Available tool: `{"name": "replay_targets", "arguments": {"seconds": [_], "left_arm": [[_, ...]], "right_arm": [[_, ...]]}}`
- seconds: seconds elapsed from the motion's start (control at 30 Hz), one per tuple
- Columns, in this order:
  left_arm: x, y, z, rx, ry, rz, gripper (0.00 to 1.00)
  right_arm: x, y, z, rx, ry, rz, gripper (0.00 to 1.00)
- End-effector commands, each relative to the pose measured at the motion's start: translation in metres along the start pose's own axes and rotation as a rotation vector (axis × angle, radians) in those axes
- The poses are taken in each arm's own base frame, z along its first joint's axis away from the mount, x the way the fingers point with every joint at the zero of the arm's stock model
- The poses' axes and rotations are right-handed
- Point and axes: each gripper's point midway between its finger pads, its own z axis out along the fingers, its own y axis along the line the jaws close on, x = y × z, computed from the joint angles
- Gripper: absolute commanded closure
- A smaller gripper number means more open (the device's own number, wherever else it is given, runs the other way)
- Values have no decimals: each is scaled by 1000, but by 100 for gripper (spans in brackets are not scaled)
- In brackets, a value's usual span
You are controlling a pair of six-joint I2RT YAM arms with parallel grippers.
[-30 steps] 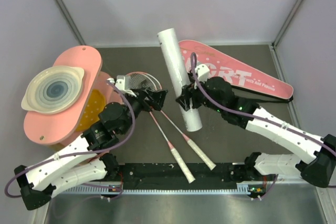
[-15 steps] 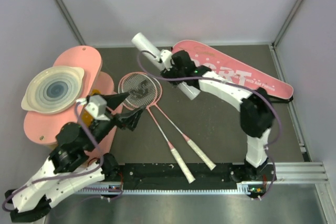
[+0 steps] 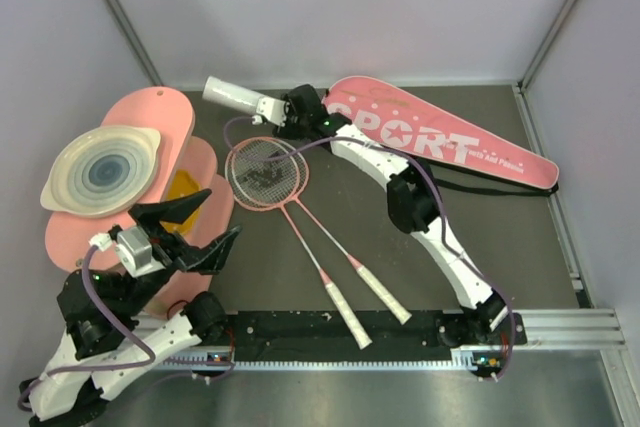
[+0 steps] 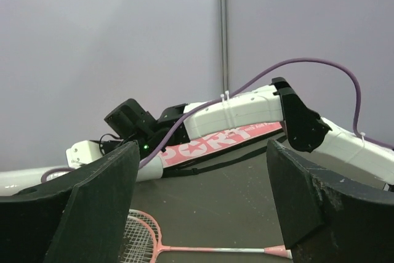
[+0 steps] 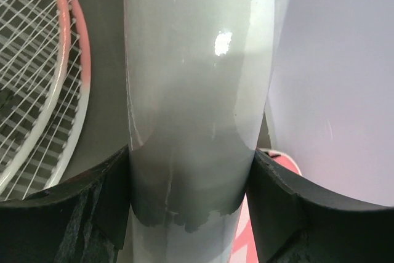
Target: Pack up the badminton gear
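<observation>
My right gripper (image 3: 283,112) is shut on the long white tube (image 3: 232,97), held at the back left next to the wall. In the right wrist view the tube (image 5: 197,90) fills the gap between the fingers (image 5: 92,214). Two pink-framed rackets (image 3: 265,169) lie crossed on the table, with their white handle ends (image 3: 372,315) toward me. The pink "SPORT" bag (image 3: 440,137) lies at the back right. My left gripper (image 3: 195,227) is open and empty, raised near the left, facing the rackets (image 4: 203,252). I see no shuttlecocks.
Pink rounded boards (image 3: 150,117) carrying a white ringed dish (image 3: 100,169) stand at the left, close to my left arm. The bag's black strap (image 3: 480,185) trails on the table beside the right arm. Grey walls close in the back and sides.
My right gripper has carried the tube from the table's middle to the back left, turning it nearly crosswise. My left gripper has drawn back from the racket heads toward the near left.
</observation>
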Motion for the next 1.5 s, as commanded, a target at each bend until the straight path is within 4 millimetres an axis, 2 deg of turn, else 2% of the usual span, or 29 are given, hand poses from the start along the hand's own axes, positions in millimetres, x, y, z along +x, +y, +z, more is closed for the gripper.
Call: {"name": "replay_targets", "arguments": {"seconds": [0.0,0.03,0.07,0.13,0.23,0.27,0.4,0.5,0.6,0.63,0.67,0.7,0.73,0.77,0.8,0.83,0.87,0.9,0.93,0.97,1.0,1.03,1.1,1.13,1.2,1.23,1.37,1.47], "left_arm": [[8,-4,10,23,19,33,12],[11,-4,12,19,24,30,12],[12,-4,13,18,26,26,12],[12,-3,15,6,19,13,12],[14,-2,15,-11,19,-25,12],[16,-2,16,-17,23,-36,13],[17,1,18,-38,34,-50,13],[17,1,20,-43,43,-78,13],[18,-1,23,-43,48,-103,13],[20,-3,25,-39,56,-132,13],[21,-5,27,-36,59,-152,13],[22,-8,28,-25,62,-161,13],[25,-10,32,-21,75,-169,13],[28,-11,33,-20,86,-189,13],[29,-13,35,-16,87,-200,13],[34,-16,39,-4,102,-208,13],[37,-18,41,0,110,-221,13],[39,-20,43,5,116,-231,13],[45,-24,47,22,130,-238,13],[47,-27,49,32,135,-250,13],[48,-30,51,42,139,-255,13],[53,-34,55,57,149,-260,13],[57,-42,59,92,163,-280,13],[64,-44,63,92,183,-285,13],[69,-53,66,132,201,-314,14],[74,-56,68,139,219,-323,14],[83,-67,69,182,257,-364,16],[88,-71,66,195,268,-390,16]], "right_arm": [[-57,-31,19,198,-205,-90,54],[-57,-30,24,208,-216,-67,53],[-64,-39,24,247,-249,-61,53],[-56,-34,34,263,-248,-45,52],[-54,-40,37,302,-270,-3,34],[-54,-41,38,302,-278,10,17],[-51,-54,33,357,-261,87,4],[-52,-68,12,364,-217,167,1],[-60,-83,-26,347,-170,256,1],[-41,-73,-30,342,-87,293,1],[-53,-94,-64,382,-90,322,1],[-48,-96,-76,396,-57,348,1],[-20,-84,-84,419,43,392,1],[-23,-99,-118,447,45,422,1],[-16,-96,-131,437,65,443,1],[13,-67,-130,382,135,490,1],[25,-56,-138,348,162,517,2],[29,-69,-166,351,140,560,3],[54,-34,-160,243,175,594,6],[64,-28,-168,211,177,617,9],[79,-34,-180,205,180,658,11],[92,-10,-179,115,192,690,15],[114,7,-185,38,238,720,22],[136,13,-187,31,296,731,30],[163,18,-193,39,386,739,36],[186,18,-201,74,458,770,38],[232,1,-224,210,580,815,39],[257,-8,-238,295,691,716,38]]}}
